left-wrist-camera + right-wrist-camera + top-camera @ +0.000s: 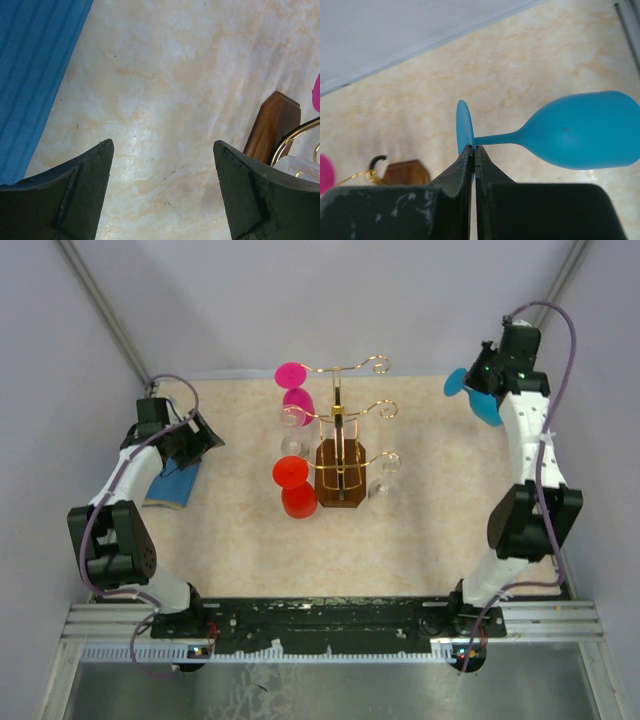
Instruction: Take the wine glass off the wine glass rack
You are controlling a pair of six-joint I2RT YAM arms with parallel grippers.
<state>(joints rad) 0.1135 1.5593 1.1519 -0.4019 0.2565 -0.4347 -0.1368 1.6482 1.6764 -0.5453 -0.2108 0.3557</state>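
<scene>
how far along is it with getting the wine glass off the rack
Done: the blue wine glass is clear of the wine glass rack, out at the far right. In hand: the right gripper is shut on the rim of its foot. To do: setting it down, probably; the left gripper is open and empty by the blue cloth.

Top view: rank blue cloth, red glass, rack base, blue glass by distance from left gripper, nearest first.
From the left gripper:
1. blue cloth, right by it at the table's left edge.
2. red glass, on the rack's left side.
3. rack base, centre.
4. blue glass, far right, held in the right gripper.
</scene>
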